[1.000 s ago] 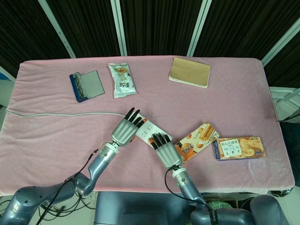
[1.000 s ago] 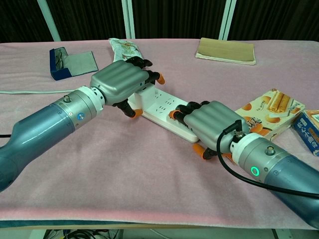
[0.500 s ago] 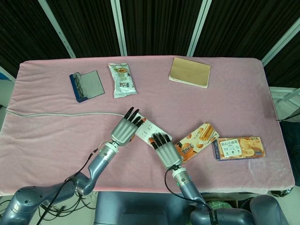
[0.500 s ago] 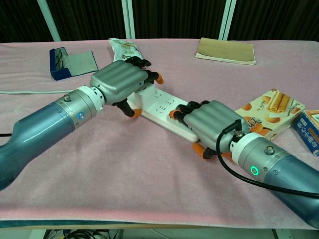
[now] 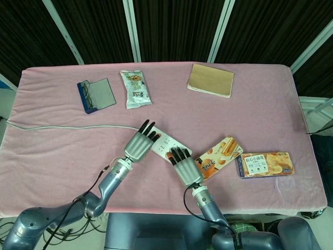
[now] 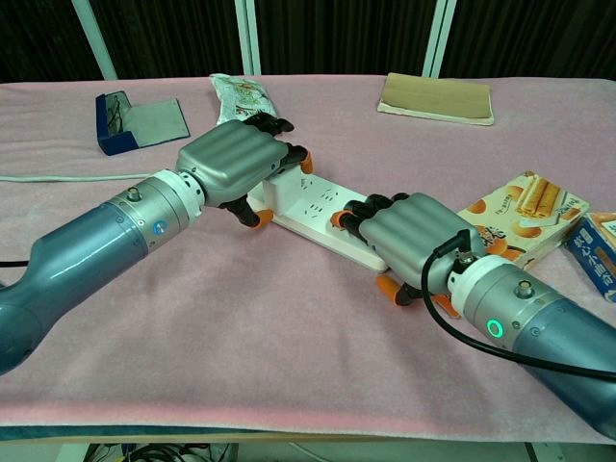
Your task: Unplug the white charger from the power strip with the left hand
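A white power strip lies slantwise on the pink cloth at front centre. Its white cable runs off to the left edge. My left hand covers the strip's left end. Its fingers curl over a white block, the charger, with the thumb on the near side. Most of the charger is hidden under the hand. My right hand lies palm down on the strip's right end and presses on it, fingers stretched along it.
An orange biscuit box lies just right of my right hand, with a blue-edged box beyond it. At the back are a blue pouch, a snack bag and a tan pad.
The left hand's fingers have closed a little tighter over the strip's left end, and more of the strip's middle shows between the hands. The right hand has barely shifted.
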`<state>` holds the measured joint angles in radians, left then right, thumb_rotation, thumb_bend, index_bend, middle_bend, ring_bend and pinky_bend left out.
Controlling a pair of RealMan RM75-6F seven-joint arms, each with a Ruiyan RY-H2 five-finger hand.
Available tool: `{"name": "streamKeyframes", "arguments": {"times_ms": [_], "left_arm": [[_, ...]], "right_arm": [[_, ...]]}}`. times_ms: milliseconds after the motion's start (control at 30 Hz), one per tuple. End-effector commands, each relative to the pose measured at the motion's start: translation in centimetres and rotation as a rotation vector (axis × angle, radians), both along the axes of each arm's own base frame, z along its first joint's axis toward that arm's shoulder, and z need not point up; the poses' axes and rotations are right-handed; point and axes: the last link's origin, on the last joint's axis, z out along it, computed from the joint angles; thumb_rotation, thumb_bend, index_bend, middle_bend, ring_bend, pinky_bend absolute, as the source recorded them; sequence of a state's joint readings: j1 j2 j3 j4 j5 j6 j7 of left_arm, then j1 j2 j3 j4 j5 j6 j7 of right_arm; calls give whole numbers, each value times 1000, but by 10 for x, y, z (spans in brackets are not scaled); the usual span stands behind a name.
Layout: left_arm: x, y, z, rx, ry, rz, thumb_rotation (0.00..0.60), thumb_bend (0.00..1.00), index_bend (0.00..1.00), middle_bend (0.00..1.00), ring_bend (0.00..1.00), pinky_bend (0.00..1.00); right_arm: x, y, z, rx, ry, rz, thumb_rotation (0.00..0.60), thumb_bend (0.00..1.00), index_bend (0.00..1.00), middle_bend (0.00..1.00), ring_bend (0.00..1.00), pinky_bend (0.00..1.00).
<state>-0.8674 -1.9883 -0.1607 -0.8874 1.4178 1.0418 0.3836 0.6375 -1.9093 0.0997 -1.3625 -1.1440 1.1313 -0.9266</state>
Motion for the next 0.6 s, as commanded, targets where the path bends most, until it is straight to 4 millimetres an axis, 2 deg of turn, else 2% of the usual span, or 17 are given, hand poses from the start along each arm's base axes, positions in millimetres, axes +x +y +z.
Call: {"name": "streamKeyframes", "arguments": {"times_ms": [33, 300, 500, 600], "left_arm": [[1, 0, 0, 2, -3, 1, 600, 307, 283, 322, 0, 0], [1, 2, -3, 3, 5, 3, 600, 380, 305, 341, 0, 0], [1, 2, -5, -5, 25, -4, 600, 383, 313, 344, 0, 0], [1, 1, -6, -8, 31, -6, 600, 417, 326, 347, 0, 0]], "right_arm": [[0, 0, 0, 1, 1, 1, 600, 405, 172, 79, 71, 166], [0, 0, 0, 2, 2, -1, 600, 405, 174, 79, 71, 165], [-1, -1, 0, 3, 4, -3, 600, 405, 174, 79, 72, 166], [-1, -1, 0, 4, 3, -5, 600, 405, 174, 79, 71, 166]]}}
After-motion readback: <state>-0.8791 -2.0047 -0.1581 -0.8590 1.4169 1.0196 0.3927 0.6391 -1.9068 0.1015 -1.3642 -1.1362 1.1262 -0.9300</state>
